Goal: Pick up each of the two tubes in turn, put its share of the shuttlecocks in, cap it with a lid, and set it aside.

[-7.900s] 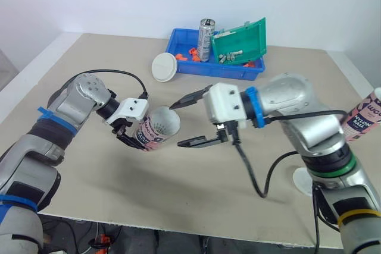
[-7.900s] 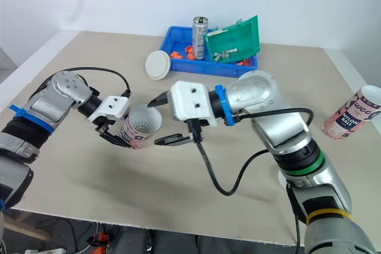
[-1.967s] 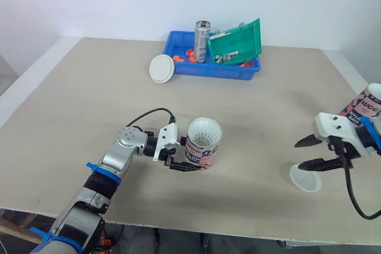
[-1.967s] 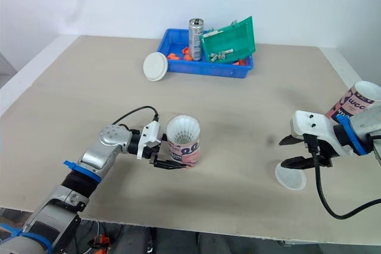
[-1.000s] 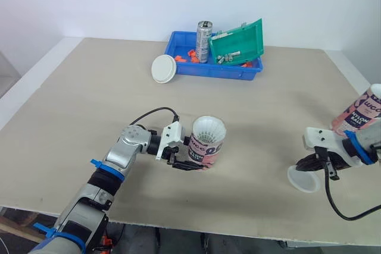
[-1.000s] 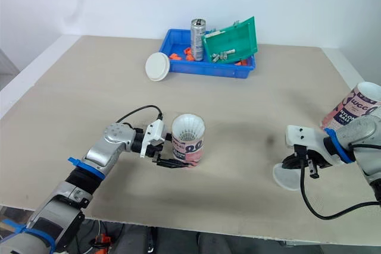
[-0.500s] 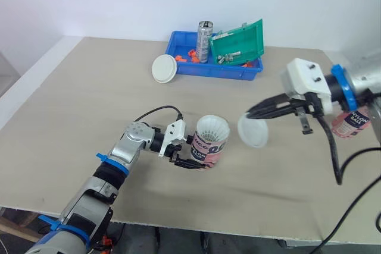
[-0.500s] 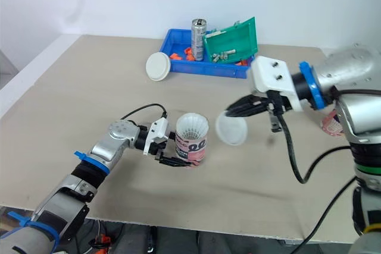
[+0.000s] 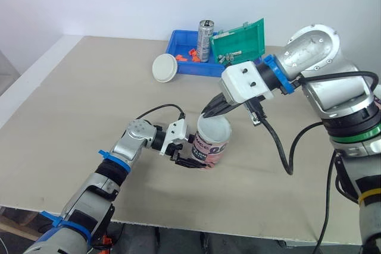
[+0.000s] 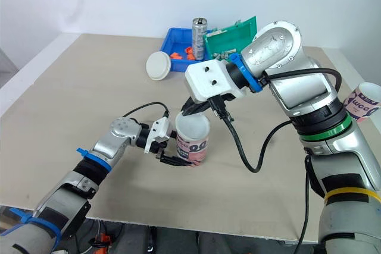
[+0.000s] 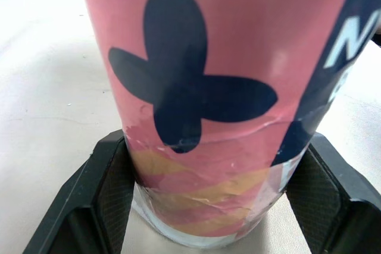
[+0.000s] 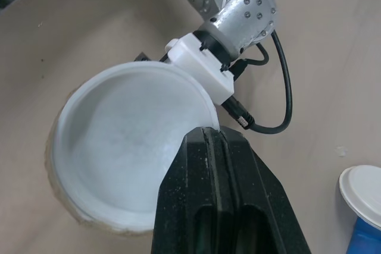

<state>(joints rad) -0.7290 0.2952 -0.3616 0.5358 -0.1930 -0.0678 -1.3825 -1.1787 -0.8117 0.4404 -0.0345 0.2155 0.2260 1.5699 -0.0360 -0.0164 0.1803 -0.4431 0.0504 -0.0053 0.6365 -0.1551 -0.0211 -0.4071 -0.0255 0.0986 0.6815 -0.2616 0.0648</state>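
My left tool (image 9: 191, 160) is closed around the bottom of a pink tube (image 9: 209, 148). One black finger is on each side of the tube and both press on it. The tube stands up on the surface (image 9: 89, 99), right in front of my left tool. It has a dark shape and some letters on its side. My right tool (image 9: 211, 110) is just above the tube. Its two fingers are squeezed together, and they pinch the rim of a white lid (image 9: 214, 128). The lid sits over the open top of the tube, just under my right tool. Its hollow side faces up toward my right tool. It looks a bit tilted, and I cannot tell if it is pushed all the way on. A second tube (image 10: 363, 105) is far off to the right of my right tool, near the edge of the surface. Another white lid (image 9: 165, 68) is well past my left tool, leaning against a blue bin (image 9: 235, 71). In the bin there is a silver can (image 9: 205, 40) standing up and a green box (image 9: 241, 38) leaning over.
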